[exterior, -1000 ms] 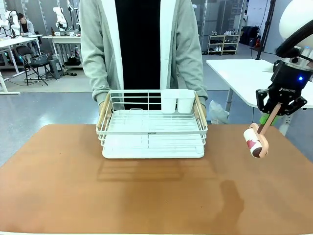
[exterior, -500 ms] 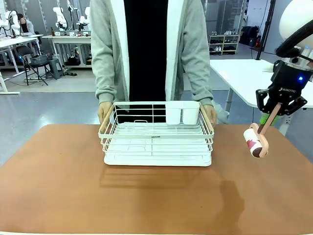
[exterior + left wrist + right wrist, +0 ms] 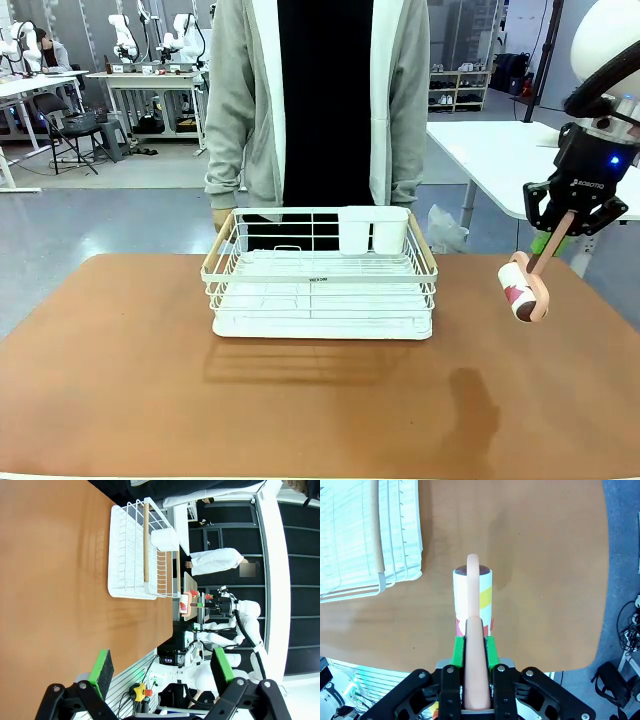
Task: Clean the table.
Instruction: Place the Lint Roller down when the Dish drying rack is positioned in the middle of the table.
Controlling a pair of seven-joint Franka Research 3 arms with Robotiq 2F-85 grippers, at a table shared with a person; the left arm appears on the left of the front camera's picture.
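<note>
The table (image 3: 120,380) fills the lower part of the front view, its far edge running just behind a white rack (image 3: 320,275); the rack is parked toward that far edge, roughly centred, so the whole near half of the brown top is left open, plus wide strips on either side of it. A person (image 3: 320,100) is stood right behind the rack at the far edge, one hand (image 3: 221,217) seen just beside its left rear corner; contact can't be made out.

The right gripper (image 3: 560,228) is held up over the table's right edge, well apart from the rack; it's clamped tight on the peach handle of a lint roller (image 3: 522,288), which is hung below it, tilted, clear of the surface. From the right wrist the handle is seen pinched between the green pads (image 3: 458,650), roller (image 3: 473,592) pointing out over bare tabletop, rack corner off to the upper left.

The left gripper (image 3: 160,665) is seen from its own wrist with the pads spread wide and nothing between them; table and rack lie well ahead of it.
</note>
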